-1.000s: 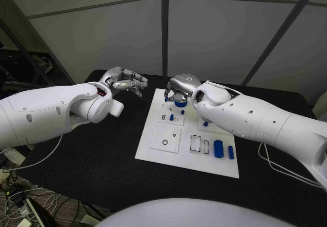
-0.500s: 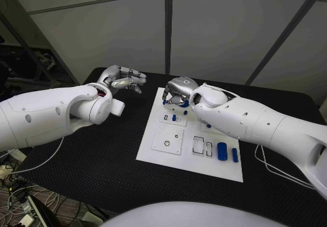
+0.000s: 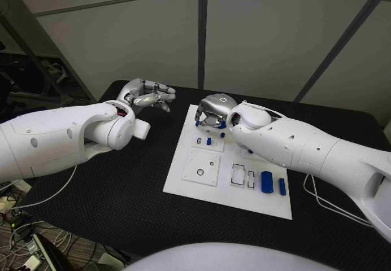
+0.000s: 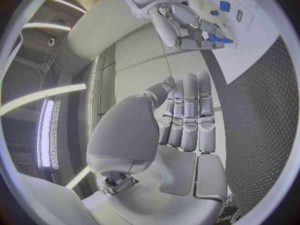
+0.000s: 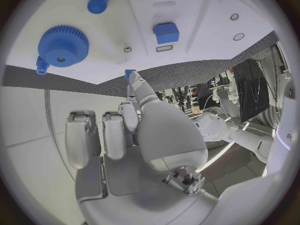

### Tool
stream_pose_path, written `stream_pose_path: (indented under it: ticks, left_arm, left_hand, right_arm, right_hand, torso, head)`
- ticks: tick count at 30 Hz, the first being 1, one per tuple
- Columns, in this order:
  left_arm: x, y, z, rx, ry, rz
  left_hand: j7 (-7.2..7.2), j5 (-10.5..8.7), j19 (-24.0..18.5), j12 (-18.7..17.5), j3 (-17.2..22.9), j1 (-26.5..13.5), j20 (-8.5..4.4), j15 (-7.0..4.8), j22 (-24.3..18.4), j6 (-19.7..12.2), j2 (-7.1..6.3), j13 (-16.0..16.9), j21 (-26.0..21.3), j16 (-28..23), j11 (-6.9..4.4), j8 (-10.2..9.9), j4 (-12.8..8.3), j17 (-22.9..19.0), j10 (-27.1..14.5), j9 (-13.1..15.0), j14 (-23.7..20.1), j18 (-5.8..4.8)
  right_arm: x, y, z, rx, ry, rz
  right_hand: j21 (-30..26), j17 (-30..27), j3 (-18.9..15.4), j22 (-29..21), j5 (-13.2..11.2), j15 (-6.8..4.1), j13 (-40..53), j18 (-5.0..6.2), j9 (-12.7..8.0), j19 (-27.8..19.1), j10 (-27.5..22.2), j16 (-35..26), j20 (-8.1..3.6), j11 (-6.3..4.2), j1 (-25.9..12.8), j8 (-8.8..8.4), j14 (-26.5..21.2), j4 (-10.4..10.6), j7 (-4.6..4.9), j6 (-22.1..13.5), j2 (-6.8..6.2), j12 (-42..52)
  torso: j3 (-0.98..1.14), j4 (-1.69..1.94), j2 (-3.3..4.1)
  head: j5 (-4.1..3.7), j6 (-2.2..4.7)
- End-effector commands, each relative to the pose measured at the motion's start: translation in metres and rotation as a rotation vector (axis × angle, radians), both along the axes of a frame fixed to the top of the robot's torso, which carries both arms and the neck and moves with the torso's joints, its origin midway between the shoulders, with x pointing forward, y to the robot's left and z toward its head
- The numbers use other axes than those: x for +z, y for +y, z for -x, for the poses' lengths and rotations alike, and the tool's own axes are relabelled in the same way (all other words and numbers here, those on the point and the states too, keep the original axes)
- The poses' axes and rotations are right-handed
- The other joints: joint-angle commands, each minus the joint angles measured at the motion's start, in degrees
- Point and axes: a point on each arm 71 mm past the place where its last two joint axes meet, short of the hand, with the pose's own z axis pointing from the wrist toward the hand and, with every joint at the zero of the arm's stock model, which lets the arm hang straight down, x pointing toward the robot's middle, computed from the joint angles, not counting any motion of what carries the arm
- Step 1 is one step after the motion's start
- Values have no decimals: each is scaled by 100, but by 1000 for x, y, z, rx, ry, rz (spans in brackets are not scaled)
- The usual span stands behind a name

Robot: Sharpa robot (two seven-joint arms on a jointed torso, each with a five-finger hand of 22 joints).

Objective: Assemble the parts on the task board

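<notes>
Right hand (image 3: pixel 213 109), upper middle of frame, fingertips around a small blue part (image 5: pixel 62 45), hold unclear; small, stiff, light — take its sides.

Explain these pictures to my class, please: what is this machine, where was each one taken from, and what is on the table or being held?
This is a robot with two white arms, each ending in a silver many-fingered robot hand. One picture looks down from a camera on its head; the two round ones come from cameras at its wrists. On the black table lies a white task board carrying blue parts, such as a blue toothed gear and a blue square block. The left robot hand hovers beside the board, holding nothing. The right robot hand, over the board's far end, appears to pinch a small blue part.
</notes>
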Motion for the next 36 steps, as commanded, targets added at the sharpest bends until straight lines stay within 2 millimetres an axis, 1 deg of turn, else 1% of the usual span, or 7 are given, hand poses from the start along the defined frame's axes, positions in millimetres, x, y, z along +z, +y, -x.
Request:
stream_pose_path:
  ticks: [1, 3, 9, 11, 15, 19, 36]
  left_arm:
    - [3, -3, 0, -15, -19, 14]
    - [3, -4, 0, -17, -20, 15]
    - [3, -5, -1, -18, -23, 15]
    - [3, -5, -1, -19, -23, 15]
    - [3, -6, -2, -21, -23, 16]
    - [3, -7, -2, -24, -22, 16]
    - [2, -7, -3, -27, -19, 17]
  left_hand:
    - [24, 21, -34, -35, -15, 50, -5, 9, 5, 21, -10, -5, 16, -21, -6, -9, -31, 5, -34, -5, 3, -182]
    - [24, 21, -34, -35, -15, 50, -5, 9, 5, 21, -10, -5, 16, -21, -6, -9, -31, 5, -34, -5, 3, -182]
    - [26, 20, -41, -36, -18, 53, -4, 11, 13, 21, -4, -13, 18, -29, -4, -8, -34, 6, -35, -14, 0, -183]
    - [26, 20, -41, -36, -18, 53, -4, 11, 13, 21, -4, -13, 18, -29, -4, -8, -34, 6, -35, -14, 0, -183]
    - [26, 20, -41, -36, -18, 53, -4, 11, 13, 21, -4, -13, 18, -29, -4, -8, -34, 6, -35, -14, 0, -183]
    - [26, 20, -41, -36, -18, 53, -4, 11, 13, 21, -4, -13, 18, -29, -4, -8, -34, 6, -35, -14, 0, -183]
    - [27, 21, -45, -34, -24, 51, -4, 12, 20, 23, 1, -19, 21, -33, -3, -7, -33, 7, -34, -22, 1, -184]
  right_arm:
    - [0, 1, 0, 10, -1, 8]
    - [0, 1, 0, 9, 0, 8]
    - [-3, 2, 0, 9, 5, 10]
    - [-4, 2, 0, 8, 7, 12]
    - [-6, 2, 0, 7, 8, 17]
    - [-8, 1, 0, 3, 10, 25]
    - [-12, -1, 0, 1, 15, 37]
  right_hand:
    - [15, 1074, -7, 1352, 33, -34, -447, -115, 149, 462, 142, 4, -37, -191, 8, 17, 490, 26, -6, 36, 63, -23]
    - [13, 1074, -6, 1350, 32, -34, -448, -114, 150, 461, 141, 4, -37, -190, 7, 16, 490, 26, -6, 33, 64, -24]
    - [13, 1074, -6, 1350, 32, -34, -448, -114, 150, 461, 141, 4, -37, -190, 7, 16, 490, 26, -6, 33, 64, -24]
    - [13, 1074, -6, 1350, 32, -34, -448, -114, 150, 461, 141, 4, -37, -190, 7, 16, 490, 26, -6, 33, 64, -24]
    - [9, 1074, -4, 1347, 29, -33, -453, -113, 153, 458, 136, 4, -37, -190, 7, 15, 490, 26, -5, 27, 66, -31]
    - [-2, 1072, -2, 1339, 26, -32, -454, -110, 157, 451, 133, 2, -37, -188, 4, 13, 490, 27, -2, 17, 66, -34]
    - [-24, 1071, 0, 1324, 8, -23, -484, -104, 172, 437, 93, 1, -33, -171, -10, -2, 489, 22, 21, -52, 48, -83]
  torso:
    - [4, -3, 9]
    - [4, -1, 20]
    - [8, -3, 20]
    - [9, 2, 23]
    - [-5, 3, 19]
    - [-3, -2, 21]
    - [-14, -1, 24]
  head:
    - [15, -10]
    - [14, -11]
    - [23, -19]
    - [20, -25]
    - [26, -36]
    - [32, -35]
    - [48, -54]
